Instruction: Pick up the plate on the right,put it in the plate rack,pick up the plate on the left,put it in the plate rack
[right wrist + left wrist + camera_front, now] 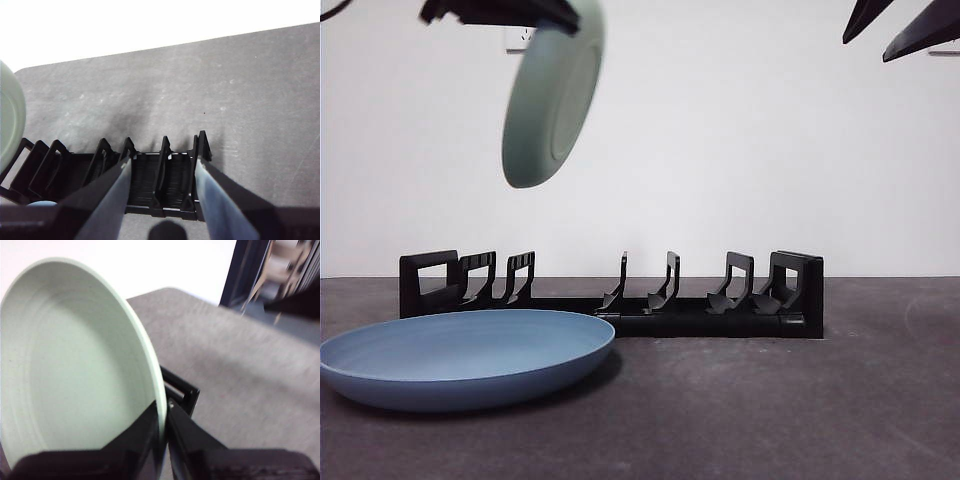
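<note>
Green plate (pixel 552 100) in left tool (pixel 161 427)

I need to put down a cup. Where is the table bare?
Bare table lies in front of the rack, right of the blue plate. The rack's left end is crowded: the left gripper holds the green plate above it.

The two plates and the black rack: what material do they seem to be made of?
The green plate, held by the left gripper, looks like matte plastic or melamine: pale, even colour, soft dull sheen, thin rim. The blue plate on the table has the same matte look, probably the same material. The plate rack appears to be moulded black plastic, with blocky ends and slotted dividers; ceramic for the plates cannot be excluded.
</note>
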